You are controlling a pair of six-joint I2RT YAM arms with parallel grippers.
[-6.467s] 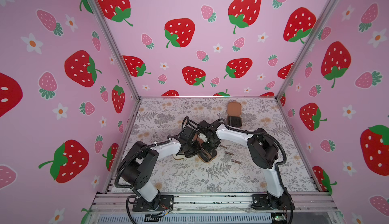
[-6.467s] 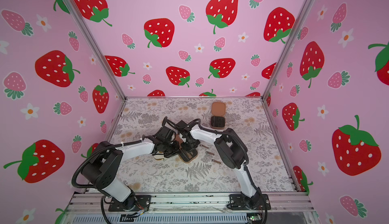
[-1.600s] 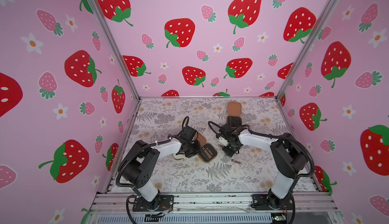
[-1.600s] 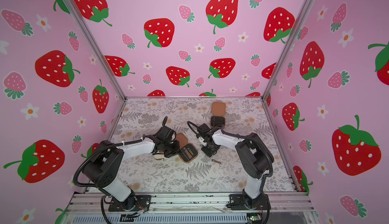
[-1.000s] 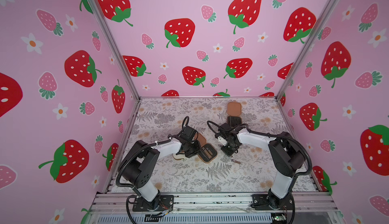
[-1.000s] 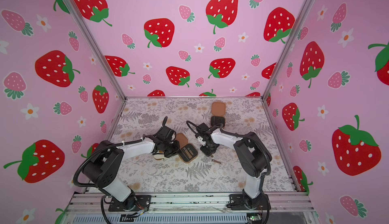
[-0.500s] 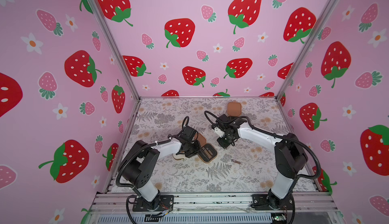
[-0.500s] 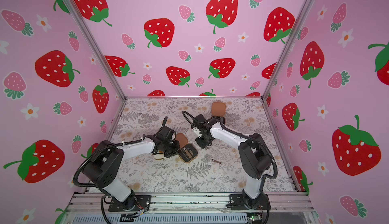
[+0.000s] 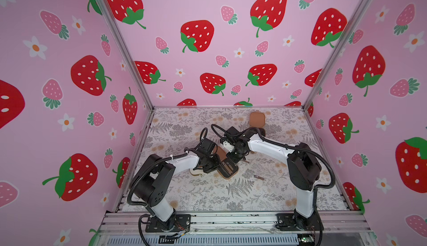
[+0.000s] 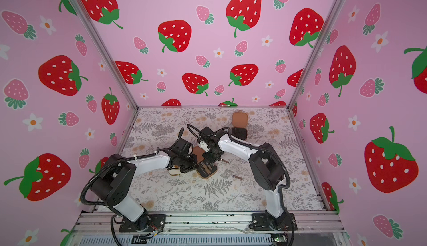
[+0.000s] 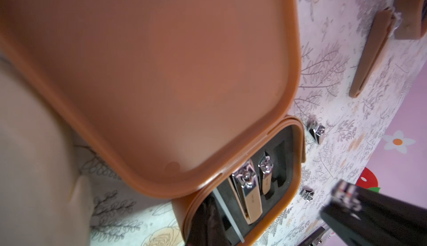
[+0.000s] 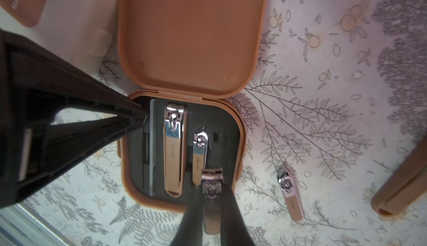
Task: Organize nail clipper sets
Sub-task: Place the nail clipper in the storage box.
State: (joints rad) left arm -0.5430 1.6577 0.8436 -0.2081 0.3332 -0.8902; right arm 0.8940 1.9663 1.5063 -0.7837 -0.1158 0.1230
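An open brown case [image 12: 180,201] lies mid-table, lid [image 12: 194,32] flat behind its base [image 9: 228,172]. Its black insert holds a grey file [image 12: 152,150], a large clipper [image 12: 174,150] and a slanted smaller clipper [image 12: 199,150]. My right gripper [image 12: 211,187] hangs over the base's near edge, shut on a small metal clipper [image 12: 211,177]. My left gripper [image 12: 141,117] is shut, its tip resting in the insert's corner beside the file. A cream case [image 9: 196,172] lies partly under my left arm. Another open brown case [image 10: 239,119] sits at the back.
Two loose clippers lie on the floral mat right of the middle case, one close by [image 12: 290,196] and one farther toward the front [image 9: 259,177]. Pink strawberry walls close in three sides, and a metal rail [image 9: 231,219] runs along the front.
My right arm lifted the small clipper off the mat right of the case and carried it left, over the open base. The left arm stayed put.
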